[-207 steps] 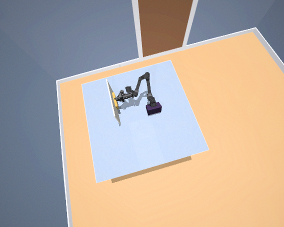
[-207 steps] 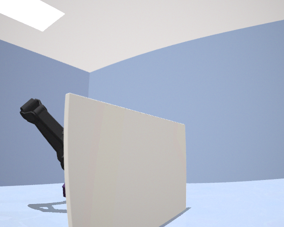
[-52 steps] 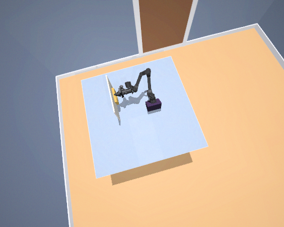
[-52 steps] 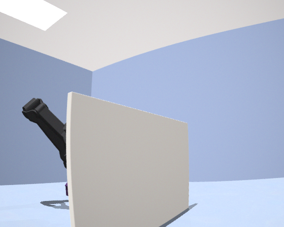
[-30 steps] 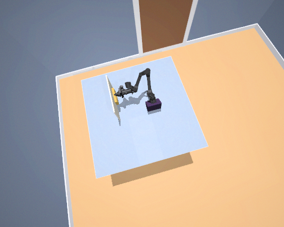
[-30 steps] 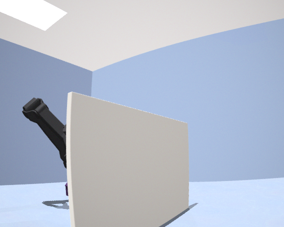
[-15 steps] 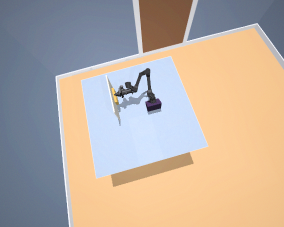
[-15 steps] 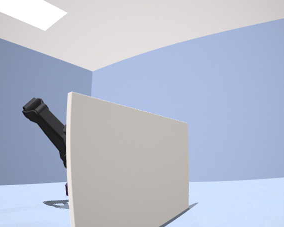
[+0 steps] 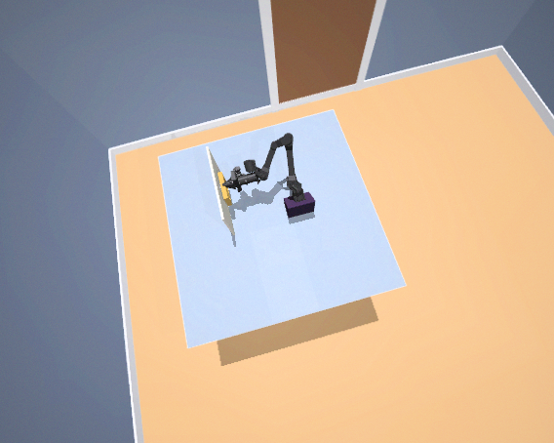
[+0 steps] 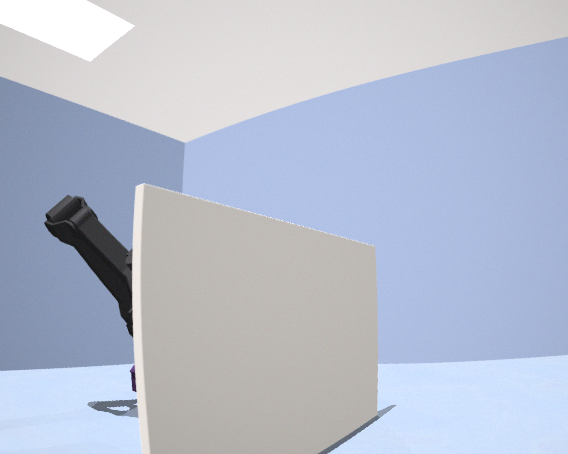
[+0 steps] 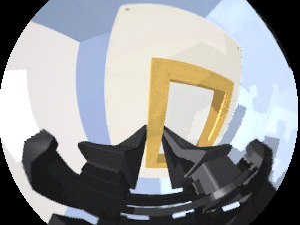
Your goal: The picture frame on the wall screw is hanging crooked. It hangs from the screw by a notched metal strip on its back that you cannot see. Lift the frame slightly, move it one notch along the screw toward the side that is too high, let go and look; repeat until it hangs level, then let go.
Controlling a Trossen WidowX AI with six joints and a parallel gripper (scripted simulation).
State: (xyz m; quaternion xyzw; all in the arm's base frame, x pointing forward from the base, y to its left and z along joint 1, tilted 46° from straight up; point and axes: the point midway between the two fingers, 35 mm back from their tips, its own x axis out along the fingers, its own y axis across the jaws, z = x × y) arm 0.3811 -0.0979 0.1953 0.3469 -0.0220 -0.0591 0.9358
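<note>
The picture frame, a yellow-gold rectangle [image 9: 227,199] [image 11: 159,94], is against the front of an upright off-white board [image 9: 229,223] [image 10: 257,325] [image 11: 129,74]. My gripper [image 9: 224,184] [image 11: 154,127] is shut on one long bar of the frame, with a dark fingertip at each side of that bar in the wrist view. The table shows at the right of that view and the ceiling light at the left, so the held bar is the upper one. The screw and notched strip are hidden. How far the frame tilts I cannot tell. The exterior camera sees only the board's back.
The arm stands on a purple base block [image 9: 299,206] on the pale blue table top [image 9: 285,273], on the same side of the board as the frame. The raised elbow [image 9: 287,140] [image 10: 69,212] bends well above the table. A brown door [image 9: 321,49] is in the room wall behind.
</note>
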